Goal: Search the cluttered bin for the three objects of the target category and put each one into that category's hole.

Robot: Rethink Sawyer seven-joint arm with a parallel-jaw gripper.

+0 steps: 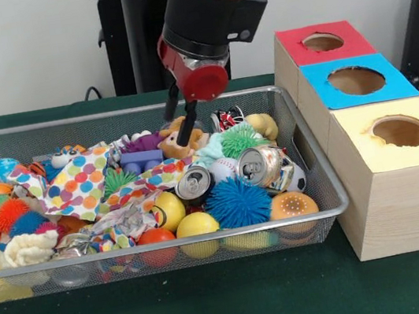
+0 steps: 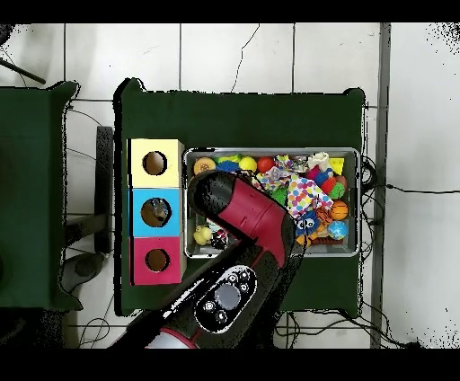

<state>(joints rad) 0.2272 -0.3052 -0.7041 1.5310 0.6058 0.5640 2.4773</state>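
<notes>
Front view: the arm (image 1: pixel 207 14) comes down over the rear centre of the wire mesh bin (image 1: pixel 321 179). The gripper (image 1: pixel 187 136) reaches into the clutter at a tan plush toy (image 1: pixel 179 141), beside a purple building block (image 1: pixel 142 161). The dark fingers reach the plush, but whether they are parted or closed on anything cannot be told.

Bin contents, front view: two drink cans lie on their sides near the centre, one (image 1: pixel 194 183) with its top facing the camera, the other (image 1: pixel 263 166) just to its right. A blue spiky ball (image 1: pixel 238 201) lies in front of them, a green spiky ball (image 1: pixel 240 141) behind. A yellow ball (image 1: pixel 196 226) and an orange ball (image 1: pixel 293 206) rest against the front wall. A polka-dot cloth (image 1: pixel 78 186) is spread over the left half, with an orange fuzzy ball (image 1: pixel 9 214) at the left end.

Three boxes stand in a row just to the right of the bin, each with a round hole in its top: red-topped box (image 1: pixel 323 43) farthest back, blue-topped box (image 1: pixel 355 82) in the middle, yellow-topped box (image 1: pixel 397 135) nearest.

Overhead view: the arm covers the part of the bin nearest the boxes
</notes>
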